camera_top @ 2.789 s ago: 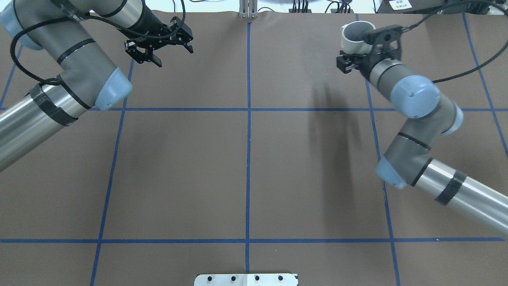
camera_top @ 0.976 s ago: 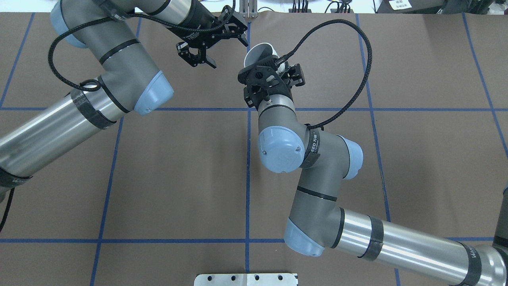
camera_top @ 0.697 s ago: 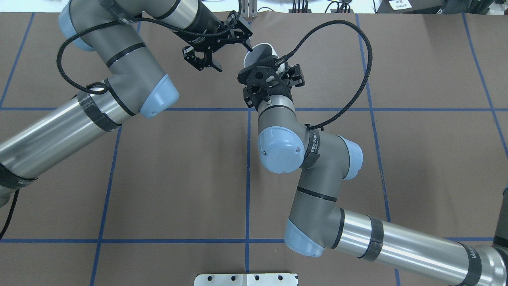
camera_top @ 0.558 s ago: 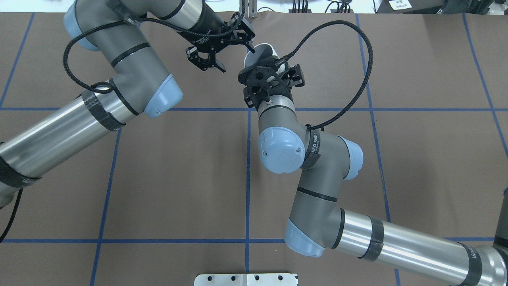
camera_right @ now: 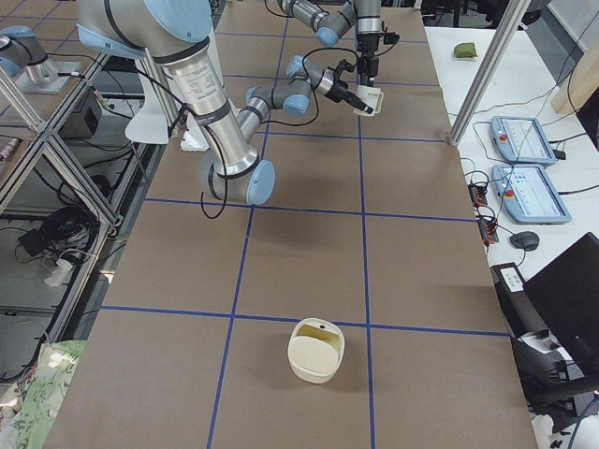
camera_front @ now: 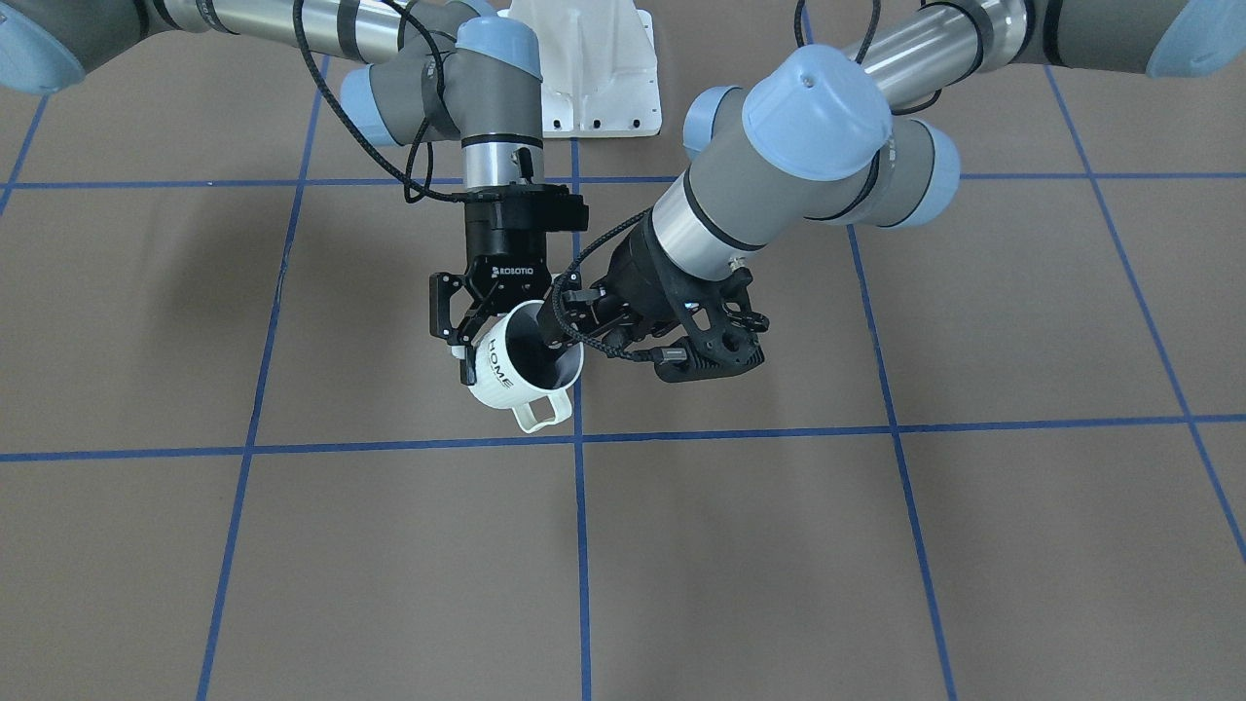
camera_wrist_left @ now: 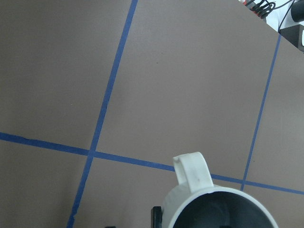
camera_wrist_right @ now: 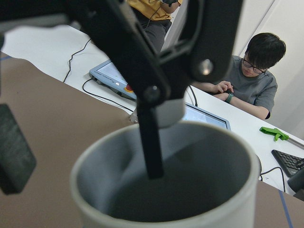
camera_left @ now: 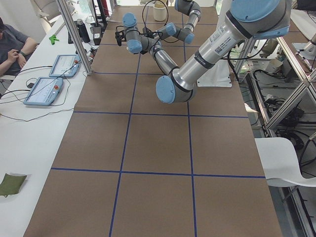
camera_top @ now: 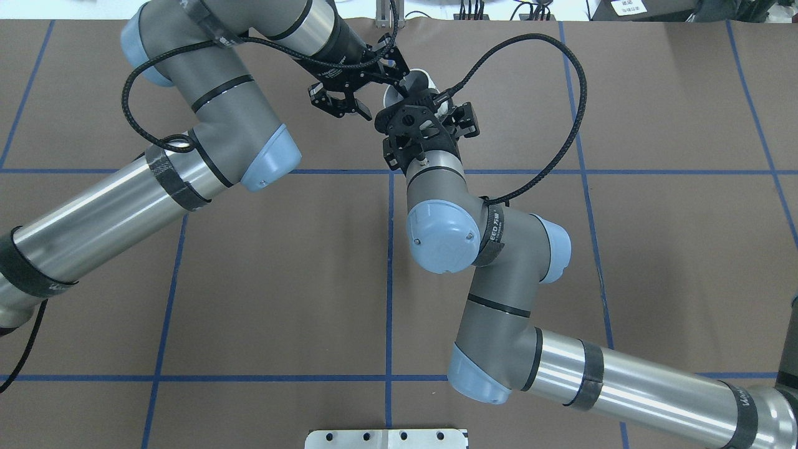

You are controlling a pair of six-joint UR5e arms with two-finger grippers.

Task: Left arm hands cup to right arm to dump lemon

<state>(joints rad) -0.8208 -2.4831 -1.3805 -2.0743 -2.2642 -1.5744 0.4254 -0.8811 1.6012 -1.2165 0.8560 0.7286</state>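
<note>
From overhead, mostly hidden behind the right wrist's camera mount (camera_top: 406, 120): the mug (camera_top: 427, 78). In both wrist views, cropped by the bottom edge.

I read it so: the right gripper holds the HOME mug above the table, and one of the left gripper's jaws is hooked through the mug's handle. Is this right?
Not quite. The right gripper holds the HOME mug above the table, but one of the jaws of the left gripper reaches into the mug's mouth, not through the handle. The exterior front-facing view shows it.
</note>
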